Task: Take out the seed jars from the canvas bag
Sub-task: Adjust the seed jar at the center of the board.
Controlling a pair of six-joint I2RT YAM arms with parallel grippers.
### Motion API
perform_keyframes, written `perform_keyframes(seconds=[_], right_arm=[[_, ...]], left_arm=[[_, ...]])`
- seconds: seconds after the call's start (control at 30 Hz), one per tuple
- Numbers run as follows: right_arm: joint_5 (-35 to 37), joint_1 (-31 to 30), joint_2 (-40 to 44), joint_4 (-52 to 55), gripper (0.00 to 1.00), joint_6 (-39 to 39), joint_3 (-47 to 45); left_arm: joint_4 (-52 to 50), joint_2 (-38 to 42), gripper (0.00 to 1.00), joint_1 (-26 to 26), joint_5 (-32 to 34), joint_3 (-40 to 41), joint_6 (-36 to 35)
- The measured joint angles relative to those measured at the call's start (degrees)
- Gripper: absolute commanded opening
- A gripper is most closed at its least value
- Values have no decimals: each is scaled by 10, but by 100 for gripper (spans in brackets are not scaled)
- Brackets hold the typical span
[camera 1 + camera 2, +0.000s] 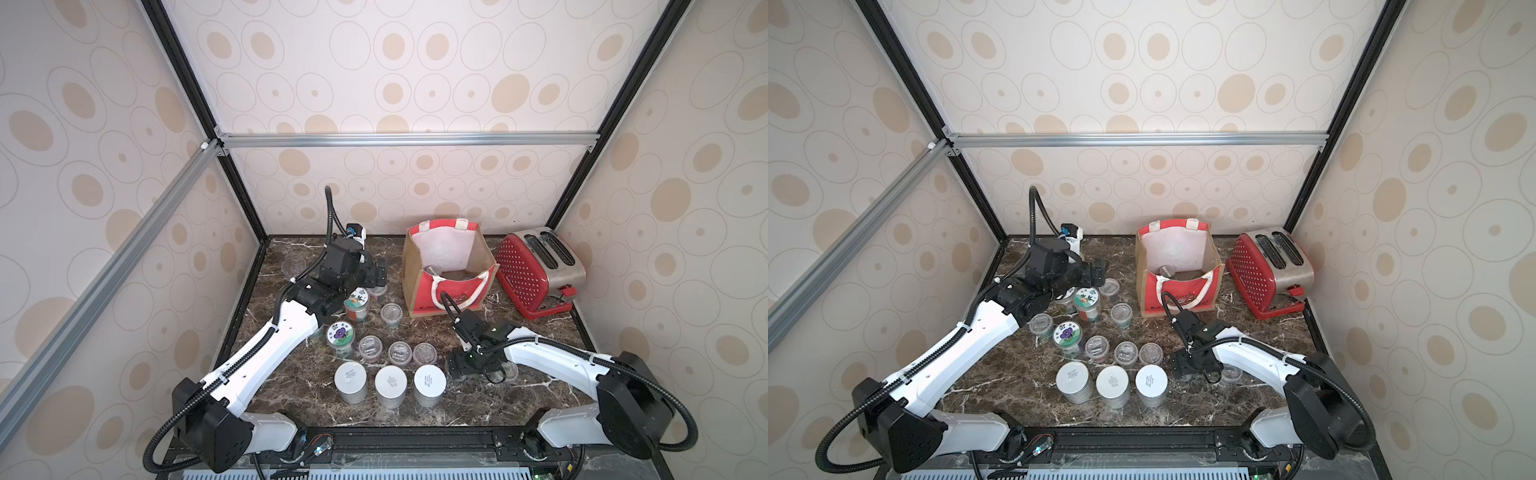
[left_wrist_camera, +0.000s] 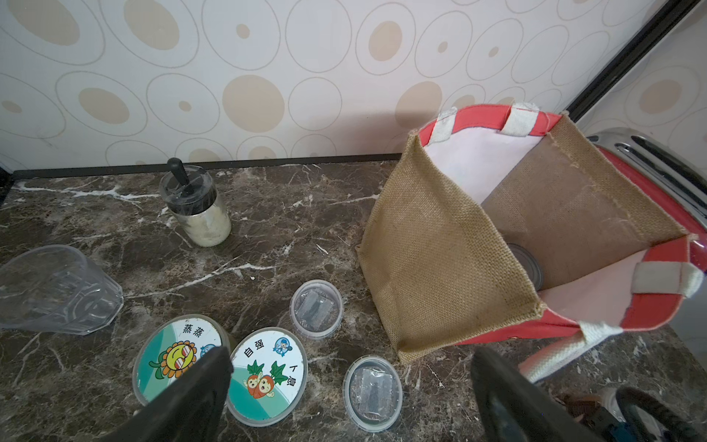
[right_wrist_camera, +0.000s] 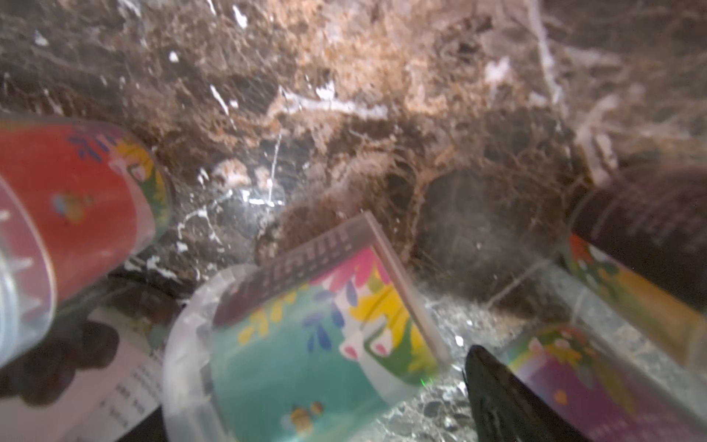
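Jar inside canvas bag: three o'clock from left gripper, nearer, jaws spread; right gripper at six, likewise spread.

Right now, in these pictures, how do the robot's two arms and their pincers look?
Both the left arm and the right arm have smooth white shells with black rounded joint housings. A black ribbed cable hose runs along each, fastened by white ties. The left pincer and the right pincer are black, with flat dark fingers.

tan-and-red canvas bag, red dotted toaster
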State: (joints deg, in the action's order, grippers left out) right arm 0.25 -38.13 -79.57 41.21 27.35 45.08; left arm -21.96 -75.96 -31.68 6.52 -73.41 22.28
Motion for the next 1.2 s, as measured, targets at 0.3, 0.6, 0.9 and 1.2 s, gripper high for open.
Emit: perform_keyframes(seconds=[0.3,0.6,0.9,1.2], right_arm=[[-7,7,-25,-35,80,-29,16],[-34,30,-14,-70,67,-28,5],[-85,73,20,-91,66,-19,-2],[-186,220,170,-93,65,21,-3]], left_arm=[[0,-6,98,0,0,-1,0],[-2,-23,98,0,0,-17,0],[-4,-33,98,0,-2,-30,-1],[-9,-33,98,0,-2,-41,-8]])
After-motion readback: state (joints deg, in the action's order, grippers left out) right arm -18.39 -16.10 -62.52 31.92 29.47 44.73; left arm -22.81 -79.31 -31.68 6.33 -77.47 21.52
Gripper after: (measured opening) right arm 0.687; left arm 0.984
